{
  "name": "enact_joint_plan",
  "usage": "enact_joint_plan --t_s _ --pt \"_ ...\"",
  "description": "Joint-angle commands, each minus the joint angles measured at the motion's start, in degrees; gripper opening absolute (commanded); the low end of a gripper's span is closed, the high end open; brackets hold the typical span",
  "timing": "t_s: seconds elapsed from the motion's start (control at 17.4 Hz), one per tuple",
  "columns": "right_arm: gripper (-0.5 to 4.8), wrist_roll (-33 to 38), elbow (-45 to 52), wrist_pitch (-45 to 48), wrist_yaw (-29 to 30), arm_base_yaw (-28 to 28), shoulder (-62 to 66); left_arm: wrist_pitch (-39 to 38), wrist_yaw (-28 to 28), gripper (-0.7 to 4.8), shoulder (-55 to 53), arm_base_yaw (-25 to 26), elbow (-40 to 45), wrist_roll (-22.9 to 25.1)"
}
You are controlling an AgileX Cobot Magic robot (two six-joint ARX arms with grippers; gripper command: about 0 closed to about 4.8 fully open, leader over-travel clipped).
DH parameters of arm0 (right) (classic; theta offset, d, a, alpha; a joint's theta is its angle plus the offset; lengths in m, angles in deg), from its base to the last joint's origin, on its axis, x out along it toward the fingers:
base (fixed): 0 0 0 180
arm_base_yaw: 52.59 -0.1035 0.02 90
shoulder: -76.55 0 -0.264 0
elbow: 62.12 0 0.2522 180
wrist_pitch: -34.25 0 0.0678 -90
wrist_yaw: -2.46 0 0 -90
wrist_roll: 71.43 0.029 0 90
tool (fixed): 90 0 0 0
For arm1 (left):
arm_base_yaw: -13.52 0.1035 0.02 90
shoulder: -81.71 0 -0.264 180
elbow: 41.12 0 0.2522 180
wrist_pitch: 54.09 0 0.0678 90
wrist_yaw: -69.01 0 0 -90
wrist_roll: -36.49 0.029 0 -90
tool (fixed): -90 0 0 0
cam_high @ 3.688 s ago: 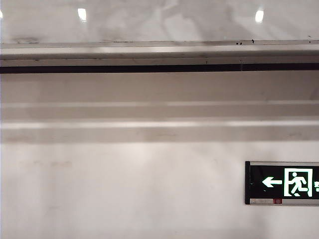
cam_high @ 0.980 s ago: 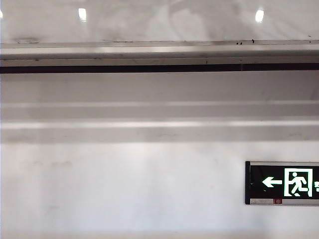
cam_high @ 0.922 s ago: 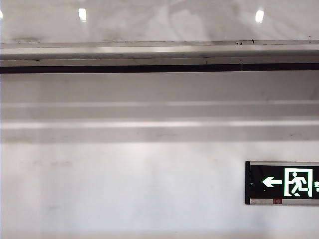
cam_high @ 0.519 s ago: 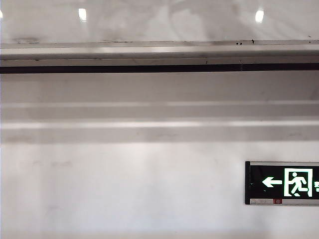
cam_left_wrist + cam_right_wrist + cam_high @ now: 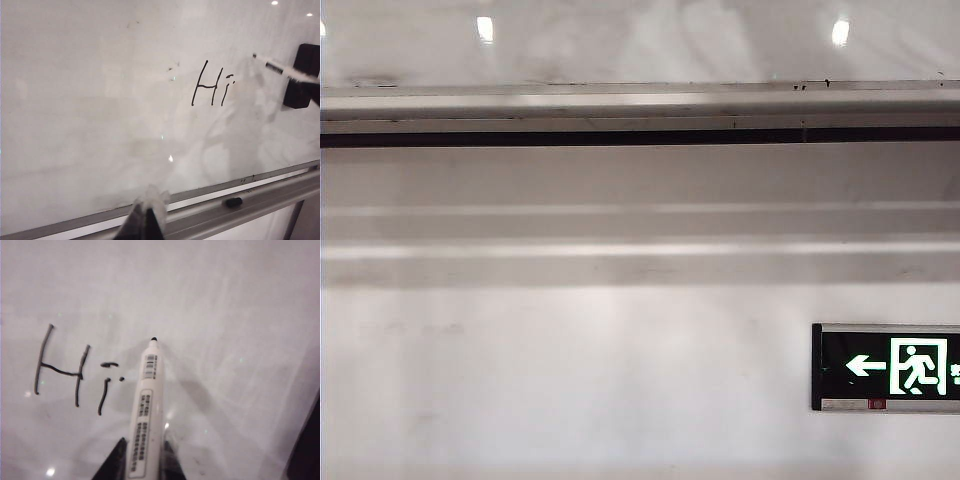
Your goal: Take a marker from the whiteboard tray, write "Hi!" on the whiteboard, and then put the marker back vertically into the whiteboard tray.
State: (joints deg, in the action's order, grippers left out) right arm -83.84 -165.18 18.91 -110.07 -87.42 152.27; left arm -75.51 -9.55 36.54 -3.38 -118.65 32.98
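The right gripper (image 5: 142, 460) clamps the marker (image 5: 145, 410), its tip just beside "Hi" on the whiteboard (image 5: 90, 100). The left gripper (image 5: 146, 220), idle over the whiteboard tray (image 5: 280, 192), looks closed. A shallow approach could smear the writing.

This looks like an office or classroom in a public building. A large glossy whiteboard (image 5: 100, 100) hangs on a plain white wall (image 5: 570, 380), with a long metal tray (image 5: 640, 105) under it. Below the tray, on the wall, there is a lit green exit sign (image 5: 888, 367) with an arrow and a running figure.
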Motion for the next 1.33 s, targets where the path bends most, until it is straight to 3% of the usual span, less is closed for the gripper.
enact_joint_plan --t_s 0.06,1.33 --pt "-0.01 -0.1 -0.2 1.2 0.2 0.7 0.4 0.5 0.4 -0.06 0.1 0.0 -0.4 -0.2" --pt "-0.01 2.7 -0.2 -12.2 -1.6 1.0 2.2 0.5 0.4 -0.06 0.1 0.0 -0.4 -0.1"
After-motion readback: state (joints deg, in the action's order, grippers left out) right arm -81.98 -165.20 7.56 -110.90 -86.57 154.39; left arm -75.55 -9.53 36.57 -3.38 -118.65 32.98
